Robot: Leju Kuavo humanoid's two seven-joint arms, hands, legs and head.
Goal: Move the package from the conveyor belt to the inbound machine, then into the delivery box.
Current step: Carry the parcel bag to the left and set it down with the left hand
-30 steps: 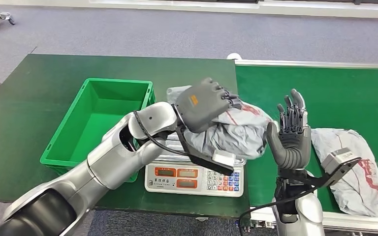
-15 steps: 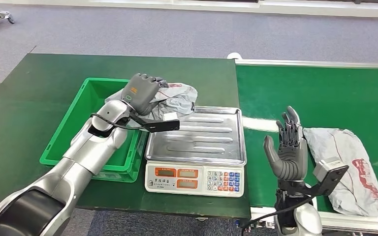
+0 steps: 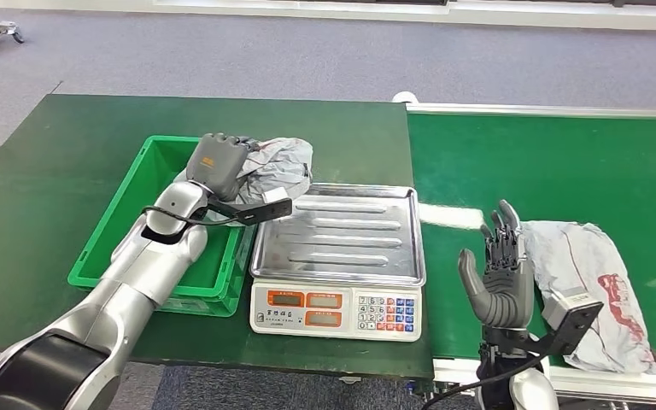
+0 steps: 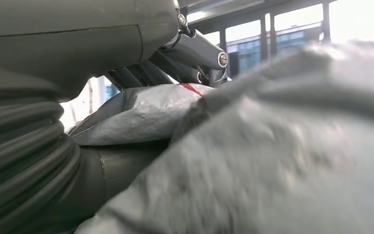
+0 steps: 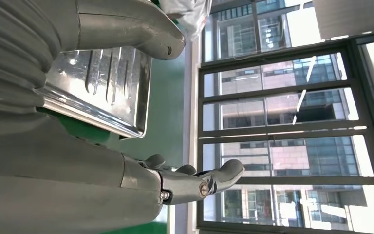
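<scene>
So the left robot hand [image 3: 216,162] is wrapped around a crumpled grey plastic mailer package [image 3: 278,165], holding it up over the right rim of the green plastic crate [image 3: 113,224] on the dark green bench [image 3: 51,154]. The silver-tray weighing scale [image 3: 337,252] sits right beside the crate. The right robot hand [image 3: 500,272] has its fingers spread, holding nothing, next to a second grey mailer bag [image 3: 598,290] lying on the green conveyor belt [image 3: 547,162].

A dark green table [image 3: 51,171] lies under and past my left fingers [image 3: 231,143]. Grey floor [image 3: 307,51] is far beyond them. Past my right fingers [image 5: 224,173] I see big windows [image 5: 277,129] and tall buildings [image 5: 253,83].
</scene>
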